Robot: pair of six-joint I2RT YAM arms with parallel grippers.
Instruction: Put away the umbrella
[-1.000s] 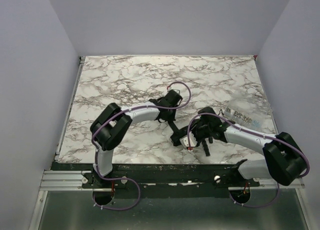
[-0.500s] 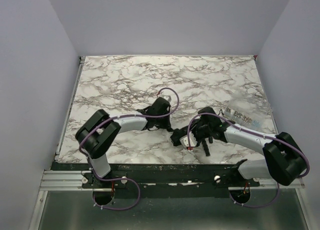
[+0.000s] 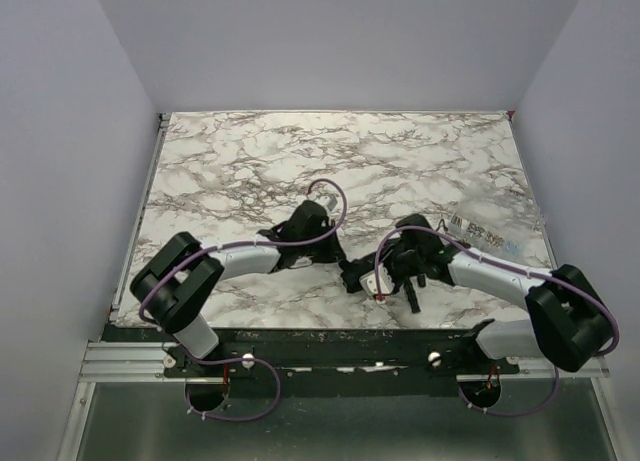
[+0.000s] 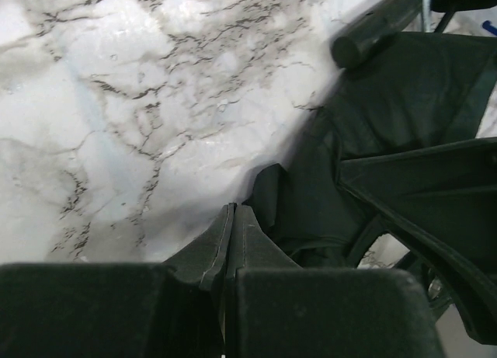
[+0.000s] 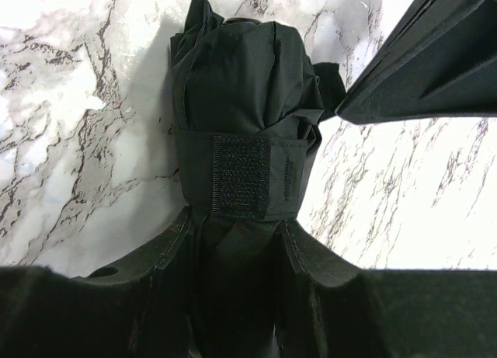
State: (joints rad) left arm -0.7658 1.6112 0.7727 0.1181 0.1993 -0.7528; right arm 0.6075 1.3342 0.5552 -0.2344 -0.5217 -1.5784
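Since the umbrella (image 5: 241,86) lies rolled into a short bundle with its strap's velcro patch still exposed, the wrapping does not look done yet. The right gripper (image 5: 237,245) clasps the bundle's right end on the table (image 5: 70,140). The left gripper (image 4: 231,214), fingers pressed together on nothing, sits just beside the fabric.

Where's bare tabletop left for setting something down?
The far half of the table, from back edge to the arms, is bare. Near centre is crowded: left gripper, right gripper and umbrella meet there; a printed packet lies to their right.
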